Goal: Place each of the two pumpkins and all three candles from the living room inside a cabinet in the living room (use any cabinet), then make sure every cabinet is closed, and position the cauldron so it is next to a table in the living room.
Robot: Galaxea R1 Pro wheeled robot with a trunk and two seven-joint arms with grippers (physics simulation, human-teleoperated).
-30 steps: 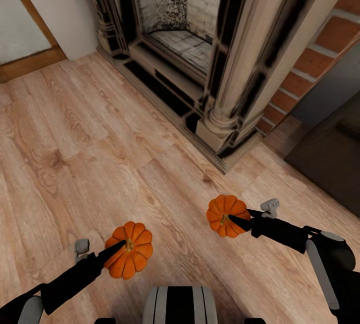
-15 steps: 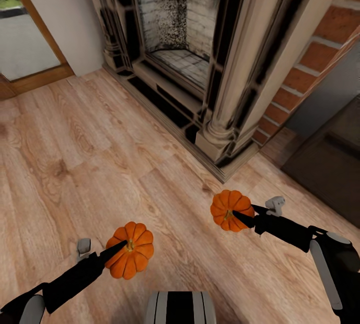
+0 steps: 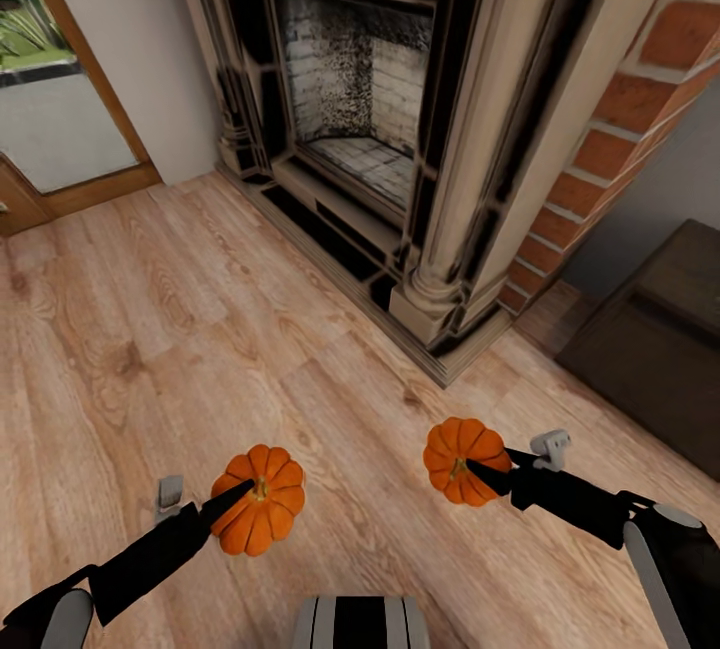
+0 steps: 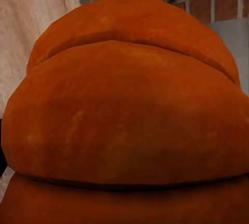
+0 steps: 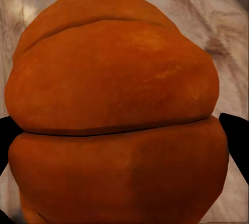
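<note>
I carry both pumpkins above the wooden floor. One orange ribbed pumpkin (image 3: pixel 260 501) sits in my left gripper (image 3: pixel 238 497), which is shut on it; up close its orange skin (image 4: pixel 124 120) fills the left wrist view. The other pumpkin (image 3: pixel 458 459) is held in my right gripper (image 3: pixel 482 471), also shut on it, and appears large (image 5: pixel 114 125) in the right wrist view with dark fingertips (image 5: pixel 233 130) at its sides. The dark-brown cabinet (image 3: pixel 660 349) stands at the right edge of the head view. Candles, cauldron and table are out of view.
A stone fireplace (image 3: pixel 400 139) with a brick chimney breast (image 3: pixel 640 99) stands ahead. Its column base (image 3: pixel 440 309) juts onto the floor. A glass door (image 3: pixel 50 109) with a wooden frame is at the far left. Wooden floor (image 3: pixel 150 329) lies open to the left.
The whole head view has shifted: the fireplace and cabinet sit lower and more of each shows, so the camera moved. Both pumpkins stay held in the grippers.
</note>
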